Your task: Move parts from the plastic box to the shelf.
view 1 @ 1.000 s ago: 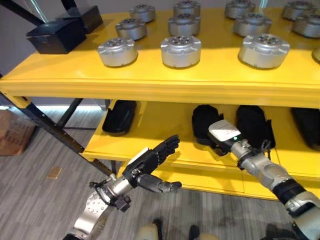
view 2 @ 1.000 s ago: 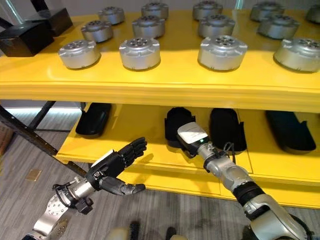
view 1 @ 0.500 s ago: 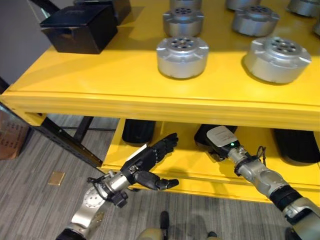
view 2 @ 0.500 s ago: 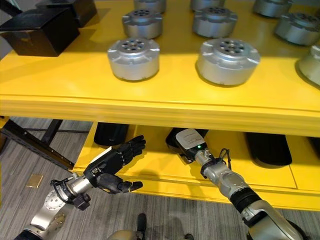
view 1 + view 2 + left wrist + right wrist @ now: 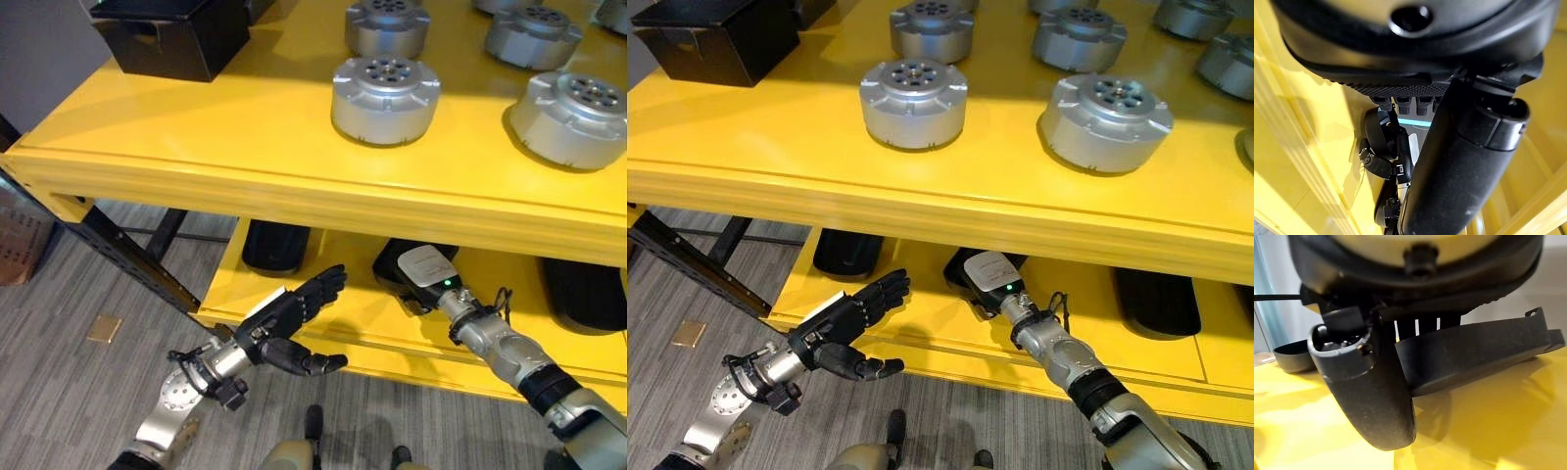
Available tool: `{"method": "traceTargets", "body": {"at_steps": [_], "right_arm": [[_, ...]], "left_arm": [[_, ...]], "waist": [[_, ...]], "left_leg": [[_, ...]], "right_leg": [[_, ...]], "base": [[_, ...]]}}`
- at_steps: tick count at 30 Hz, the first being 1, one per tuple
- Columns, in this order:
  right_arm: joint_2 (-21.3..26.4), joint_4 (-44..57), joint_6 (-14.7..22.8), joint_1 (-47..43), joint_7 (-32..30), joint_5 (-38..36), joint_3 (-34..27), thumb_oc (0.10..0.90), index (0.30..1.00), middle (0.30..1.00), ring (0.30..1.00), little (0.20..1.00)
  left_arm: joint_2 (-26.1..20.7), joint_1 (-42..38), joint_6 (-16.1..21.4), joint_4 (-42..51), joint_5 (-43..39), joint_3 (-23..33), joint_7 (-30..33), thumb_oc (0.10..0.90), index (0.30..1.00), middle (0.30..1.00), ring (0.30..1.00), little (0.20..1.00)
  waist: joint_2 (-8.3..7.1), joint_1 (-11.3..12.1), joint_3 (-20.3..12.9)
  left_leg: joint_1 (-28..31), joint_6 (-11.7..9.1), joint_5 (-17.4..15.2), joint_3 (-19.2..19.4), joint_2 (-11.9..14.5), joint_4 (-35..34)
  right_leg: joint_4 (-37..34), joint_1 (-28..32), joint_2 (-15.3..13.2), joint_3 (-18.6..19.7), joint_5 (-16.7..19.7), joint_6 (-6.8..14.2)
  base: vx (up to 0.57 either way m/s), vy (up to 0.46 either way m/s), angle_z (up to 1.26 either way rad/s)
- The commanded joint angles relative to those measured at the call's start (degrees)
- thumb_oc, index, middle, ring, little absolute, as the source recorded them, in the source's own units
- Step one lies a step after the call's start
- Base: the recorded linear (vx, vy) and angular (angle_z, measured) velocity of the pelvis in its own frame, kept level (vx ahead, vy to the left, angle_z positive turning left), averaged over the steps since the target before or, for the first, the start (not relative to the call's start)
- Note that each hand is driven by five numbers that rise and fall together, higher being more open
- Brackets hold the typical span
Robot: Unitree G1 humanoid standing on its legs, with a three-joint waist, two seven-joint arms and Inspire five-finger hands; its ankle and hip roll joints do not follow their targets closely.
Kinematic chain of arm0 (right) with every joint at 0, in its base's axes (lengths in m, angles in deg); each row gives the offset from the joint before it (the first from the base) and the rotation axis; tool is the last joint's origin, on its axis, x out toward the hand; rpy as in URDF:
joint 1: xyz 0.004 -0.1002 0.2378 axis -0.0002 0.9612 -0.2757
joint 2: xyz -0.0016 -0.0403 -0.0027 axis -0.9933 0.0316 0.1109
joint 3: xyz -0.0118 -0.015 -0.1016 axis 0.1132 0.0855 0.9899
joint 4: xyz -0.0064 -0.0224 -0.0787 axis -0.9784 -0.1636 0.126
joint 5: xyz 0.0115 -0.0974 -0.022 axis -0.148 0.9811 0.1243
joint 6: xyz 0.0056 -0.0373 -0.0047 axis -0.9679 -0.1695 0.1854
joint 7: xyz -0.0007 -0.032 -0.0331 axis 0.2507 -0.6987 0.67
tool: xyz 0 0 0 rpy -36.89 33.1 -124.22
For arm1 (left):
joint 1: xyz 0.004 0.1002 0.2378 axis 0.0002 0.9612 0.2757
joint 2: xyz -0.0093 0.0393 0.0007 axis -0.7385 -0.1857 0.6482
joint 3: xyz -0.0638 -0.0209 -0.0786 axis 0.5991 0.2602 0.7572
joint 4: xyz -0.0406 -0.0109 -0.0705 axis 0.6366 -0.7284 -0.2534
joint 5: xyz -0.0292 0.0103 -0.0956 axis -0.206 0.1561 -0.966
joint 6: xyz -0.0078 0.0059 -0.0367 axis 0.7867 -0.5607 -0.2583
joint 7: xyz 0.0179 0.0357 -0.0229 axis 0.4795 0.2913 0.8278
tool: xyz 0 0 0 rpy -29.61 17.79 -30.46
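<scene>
Right hand (image 5: 423, 272) is in on the lower shelf (image 5: 323, 323) now, reaching under the top deck with a flat black part (image 5: 1479, 352) at its fingers; the wrist view shows the part lying low over the yellow board with the thumb beside it and the fingers along its top, so I'd call it clamped on the part, though how firmly I can't say. This looks like the set-down step: part at the shelf, not yet let go. Next it needs to settle the part flat on the board, let the fingers come apart, and draw straight back out without catching the top deck's front lip (image 5: 294, 191) just above the wrist. Left hand (image 5: 289, 318) hangs in front of the lower shelf edge, fingers straight and spread, holding nothing. More black parts lie along the lower shelf on either side, one (image 5: 274, 247) to the left, one (image 5: 588, 294) to the right, but the slot is roomy. Up top sit rows of silver round housings (image 5: 385, 88) and a black box (image 5: 171, 34), well clear of the work.
</scene>
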Motion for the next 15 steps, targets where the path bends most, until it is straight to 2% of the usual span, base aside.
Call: {"method": "traceTargets", "body": {"at_steps": [1, 5, 10, 12, 15], "right_arm": [[1.48, 1.79, 3.36, -3.82, -2.36, -1.53, 0.28, 0.4, 0.3, 0.3, 0.3, 0.3], [2.85, 3.26, 9.7, -2.1, -2.56, 2.89, 1.32, 0.4, 0.3, 0.3, 0.3, 0.3], [4.86, 5.76, 15.88, -1.79, -5.96, 14.75, 4.22, 0.4, 0.3, 0.3, 0.3, 0.3], [6.23, 7.16, 16.79, -2.71, -5.82, 17.83, 6.33, 0.4, 0.3, 0.3, 0.3, 0.3], [7.54, 8.22, 16.65, -2.91, -5.6, 18.54, 7.59, 0.4, 0.3, 0.3, 0.3, 0.3]], "left_arm": [[1.5, -2.81, 6.08, 6.47, -3.05, 1.4, -2.16, 0.9, 1.0, 1.0, 1.0, 1.0], [1.64, -2.3, 6.39, 6.11, -3.4, 1.93, -3.2, 0.9, 1.0, 1.0, 1.0, 1.0], [1.92, -2.1, 6.59, 5.47, -2.95, 1.92, -3.69, 0.9, 1.0, 1.0, 1.0, 1.0], [1.9, -2.0, 6.66, 5.16, -2.71, 1.93, -4.35, 0.9, 1.0, 1.0, 1.0, 1.0], [1.79, -1.43, 6.93, 4.84, -2.86, 2.13, -5.13, 0.9, 1.0, 1.0, 1.0, 1.0]], "waist": [[0.19, 1.26, -3.29], [-0.23, 0.94, -3.48], [-0.76, 1.02, -3.61], [-1.11, 1.37, -3.73], [-1.36, 1.76, -3.83]], "left_leg": [[0.29, -1.35, -9.72, 0.08, 4.18, 5.67], [1.17, -1.63, -9.51, -0.15, 4.78, 4.97], [1.69, -1.99, -9.49, -0.37, 5.32, 4.91], [1.81, -2.19, -9.52, -0.5, 5.45, 4.92], [1.71, -2.33, -9.52, -0.73, 5.59, 5.13]], "right_leg": [[5.03, -4.29, 0.04, 0.49, -0.63, -0.48], [4.74, -4.11, 0.49, 0.68, -0.57, -0.59], [4.83, -3.76, 0.73, 0.48, -0.9, -0.74], [5.09, -3.45, 0.85, -0.17, -1.35, -0.94], [5.55, -3.19, 0.82, -0.9, -1.82, -1.14]], "base": [[-0.05, -0.048, 0.01], [-0.04, -0.048, 0.03], [0.0, -0.05, -0.02], [0.01, -0.066, 0.01], [0.02, -0.035, 0.05]]}}
